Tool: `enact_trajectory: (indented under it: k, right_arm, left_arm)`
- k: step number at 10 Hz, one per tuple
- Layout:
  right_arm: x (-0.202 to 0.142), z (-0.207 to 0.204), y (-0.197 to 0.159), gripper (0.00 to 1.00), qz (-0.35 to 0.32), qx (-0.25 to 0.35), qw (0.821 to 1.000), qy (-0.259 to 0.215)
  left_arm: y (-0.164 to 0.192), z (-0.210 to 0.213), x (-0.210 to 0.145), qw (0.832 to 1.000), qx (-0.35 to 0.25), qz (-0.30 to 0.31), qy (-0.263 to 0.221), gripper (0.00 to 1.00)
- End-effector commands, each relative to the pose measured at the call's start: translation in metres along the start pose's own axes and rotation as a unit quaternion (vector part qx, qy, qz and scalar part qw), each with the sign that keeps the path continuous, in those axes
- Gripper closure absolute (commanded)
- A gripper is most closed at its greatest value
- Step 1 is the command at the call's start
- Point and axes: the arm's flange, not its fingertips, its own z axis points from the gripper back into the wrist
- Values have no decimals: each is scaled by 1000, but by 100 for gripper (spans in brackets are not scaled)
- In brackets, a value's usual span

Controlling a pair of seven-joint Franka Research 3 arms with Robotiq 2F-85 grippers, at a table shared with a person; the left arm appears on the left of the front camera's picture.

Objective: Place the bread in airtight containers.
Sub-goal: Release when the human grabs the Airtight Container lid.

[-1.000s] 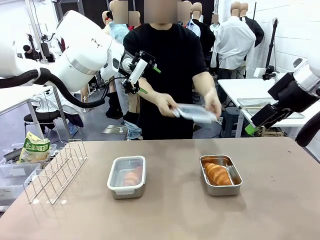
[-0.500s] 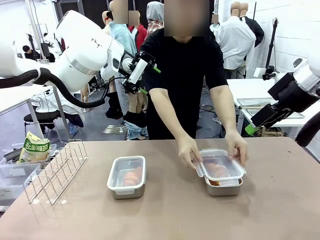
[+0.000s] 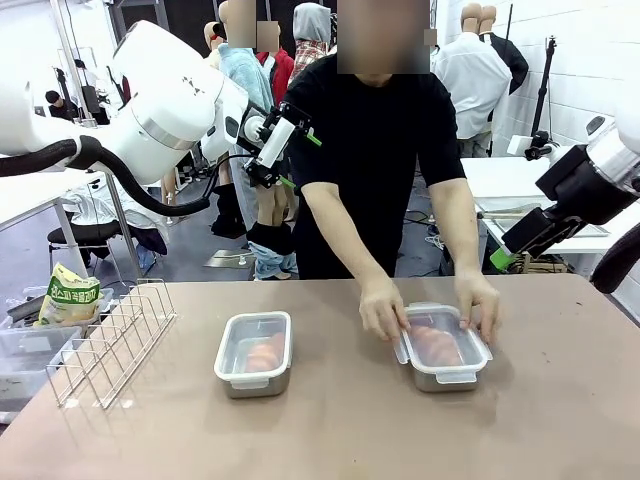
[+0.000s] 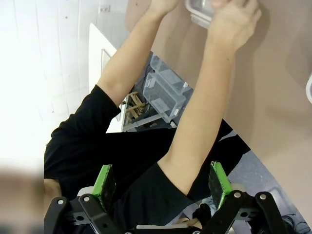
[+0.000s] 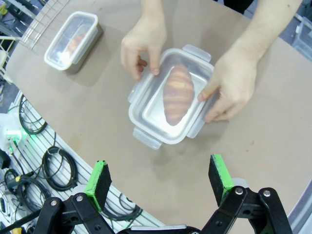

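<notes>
Two airtight containers sit on the brown table. The left container [image 3: 253, 353] [image 5: 73, 41] is lidded, with bread [image 3: 265, 352] showing through the clear lid. A person's hands [image 3: 382, 310] press a clear lid onto the right container [image 3: 442, 348] [image 5: 170, 95], which holds a golden bread [image 5: 178, 92] [image 3: 432, 341]. My left gripper [image 3: 302, 160] [image 4: 162, 183] hangs open and empty high above the table, in front of the person's torso. Off the table's right side, my right gripper [image 3: 505, 255] [image 5: 159, 180] is raised, open and empty, looking down on the right container.
A wire rack [image 3: 110, 340] stands at the table's left edge. Beyond it a green-and-yellow bag [image 3: 68, 298] rests on clear plastic bins [image 3: 20, 350]. The person stands at the far side, arms reaching over the table.
The person brought the clear lid down over the right container, seated it on the pan and now presses it with both hands. Neither arm moved.
</notes>
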Motion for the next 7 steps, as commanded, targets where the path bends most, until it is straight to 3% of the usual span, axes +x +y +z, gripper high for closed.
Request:
enact_trajectory:
  k: [1, 7]
  right_arm:
    - [0, -1, 0, 0, -3, 7, 1000, -2]
    - [0, -1, 0, 0, -3, 7, 1000, -2]
  left_arm:
    - [-2, 0, -1, 1000, -1, 0, 1, 0]
    - [-2, 0, -1, 1000, -1, 0, 1, 0]
